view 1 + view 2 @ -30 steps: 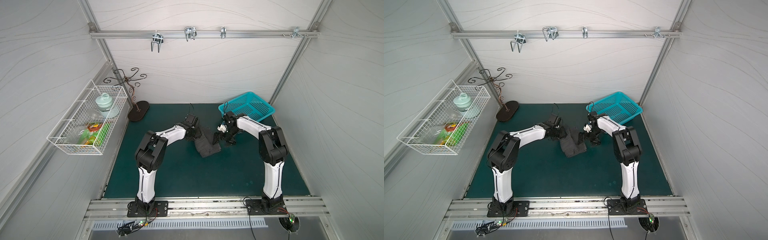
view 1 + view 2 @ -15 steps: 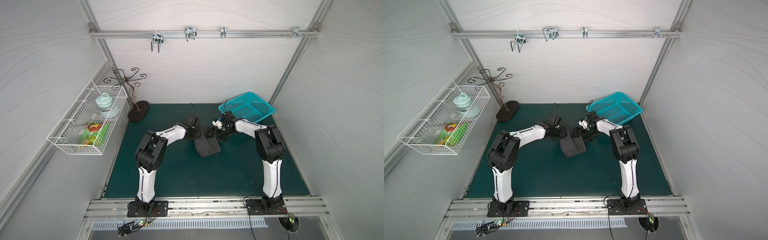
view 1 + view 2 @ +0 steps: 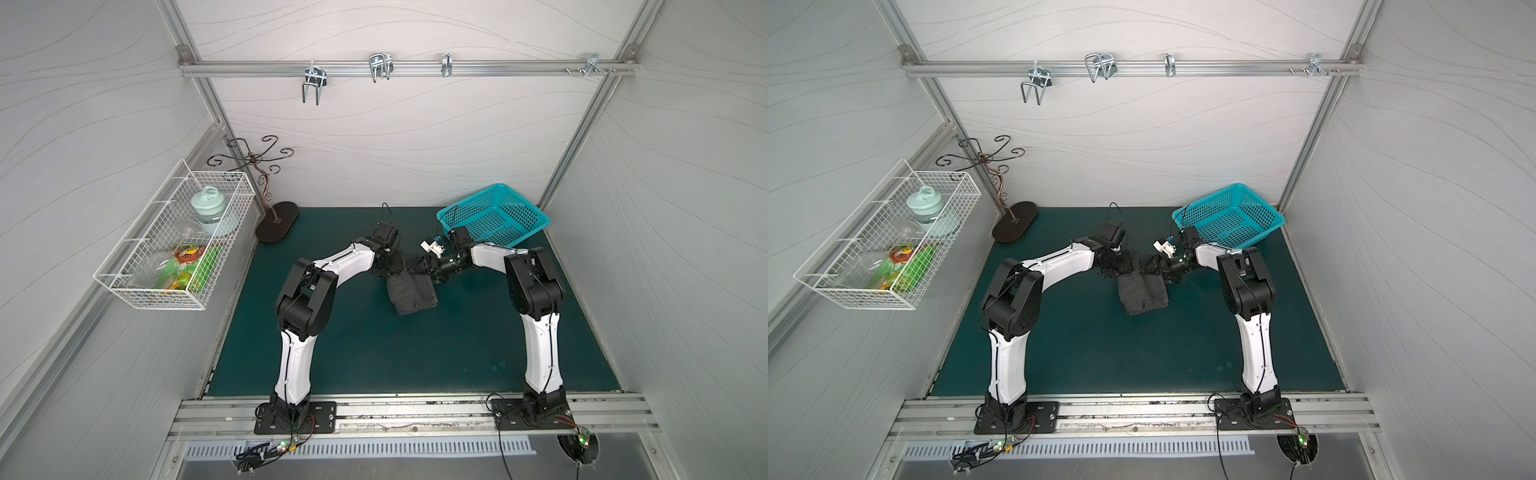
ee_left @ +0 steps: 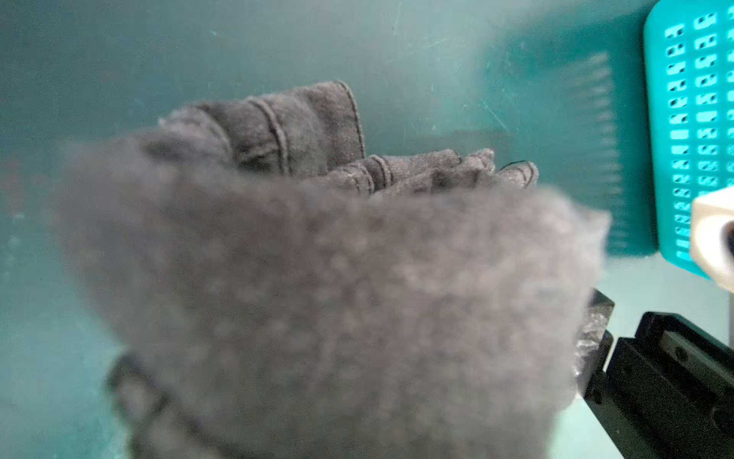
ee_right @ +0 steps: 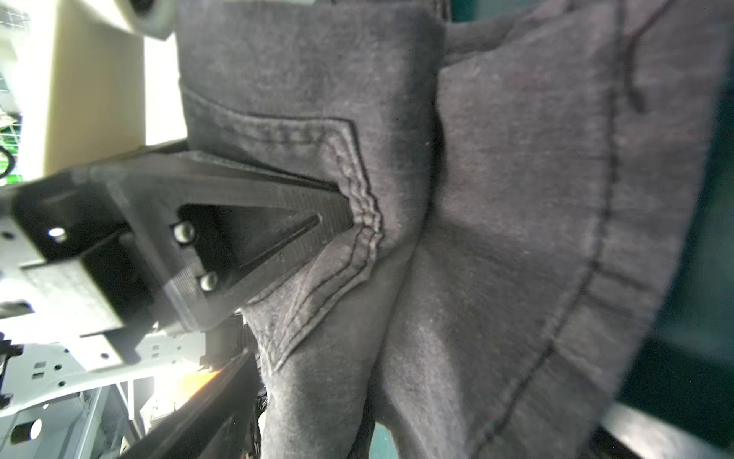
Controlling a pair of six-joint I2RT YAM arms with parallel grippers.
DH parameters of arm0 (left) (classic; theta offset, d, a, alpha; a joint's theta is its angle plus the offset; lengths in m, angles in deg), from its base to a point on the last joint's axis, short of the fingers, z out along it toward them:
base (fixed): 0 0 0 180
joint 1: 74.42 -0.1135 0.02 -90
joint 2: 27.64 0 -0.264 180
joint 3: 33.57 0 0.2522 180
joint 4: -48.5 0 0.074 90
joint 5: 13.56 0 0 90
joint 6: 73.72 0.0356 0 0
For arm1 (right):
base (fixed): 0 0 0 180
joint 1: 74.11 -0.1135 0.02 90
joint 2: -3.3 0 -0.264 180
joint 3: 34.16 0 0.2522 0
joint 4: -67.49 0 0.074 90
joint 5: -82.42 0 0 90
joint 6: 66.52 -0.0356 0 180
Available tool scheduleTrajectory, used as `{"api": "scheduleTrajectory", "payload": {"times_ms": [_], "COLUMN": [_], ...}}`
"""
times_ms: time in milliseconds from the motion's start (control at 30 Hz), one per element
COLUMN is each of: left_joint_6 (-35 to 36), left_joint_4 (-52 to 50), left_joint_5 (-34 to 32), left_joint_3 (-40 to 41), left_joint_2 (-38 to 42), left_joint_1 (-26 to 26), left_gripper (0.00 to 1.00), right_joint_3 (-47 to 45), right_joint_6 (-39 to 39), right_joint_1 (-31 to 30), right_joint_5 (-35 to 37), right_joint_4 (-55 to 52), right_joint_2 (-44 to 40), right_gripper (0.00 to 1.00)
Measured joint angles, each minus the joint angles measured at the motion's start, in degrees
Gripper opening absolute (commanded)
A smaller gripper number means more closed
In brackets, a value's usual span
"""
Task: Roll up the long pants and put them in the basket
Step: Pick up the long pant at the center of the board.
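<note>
In the back half of the green mat (image 3: 374, 361), about midway between the side walls: the long pants (image 3: 413, 296). Dark grey, bunched into a short, thick bundle, not spread flat. Far end held up off the mat, near end resting on it.

At the far left corner of the bundle, the left pincer (image 3: 393, 275). Closed part of the way on a fat wad of the pants. In the left wrist view, cloth right up against the camera, covering almost all of both fingers. Folded seams and a hem poking up behind the wad.

At the far right corner, the right pincer (image 3: 420, 270), facing the left one, the two very near each other. Opened as wide as can be, holding nothing. In the right wrist view, tip of one black finger (image 5: 278, 194) pushed against the stitched edge of the back pocket (image 5: 329, 258). Other finger low down and in shadow, beside the cloth edge.

In the back right corner of the mat, just behind the right pincer, a blue basket (image 3: 494, 216). In the back left corner, a dark hook stand (image 3: 277, 226). On the left wall, a white wire basket (image 3: 145, 297) with a pale green jar (image 3: 209, 208) inside.
</note>
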Motion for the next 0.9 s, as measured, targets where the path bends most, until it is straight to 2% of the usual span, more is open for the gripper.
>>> {"api": "scheduleTrajectory", "payload": {"times_ms": [700,800,867,900], "left_joint_6": [0.5,0.4,0.3,0.3], "left_joint_4": [-4.1,-4.6,-4.9,-5.1], "left_joint_5": [-0.9,-0.9,-1.0,-1.0], "left_joint_3": [-4.0,-4.6,-5.0,-5.2], "left_joint_2": [-2.1,-2.4,-2.6,-2.7], "left_joint_1": [0.6,0.8,1.0,1.0], "left_gripper": [0.0,0.0,0.0,0.0], "right_joint_3": [3.9,4.8,5.6,5.9], "right_joint_6": [0.3,0.3,0.3,0.3], "right_joint_1": [-3.5,-4.1,-4.4,-4.5], "right_joint_5": [2.9,4.0,4.4,4.4], "right_joint_4": [-5.6,-7.0,-7.8,-8.2], "right_joint_2": [0.5,0.6,1.1,1.4], "right_gripper": [0.98,0.94,0.86,0.78]}}
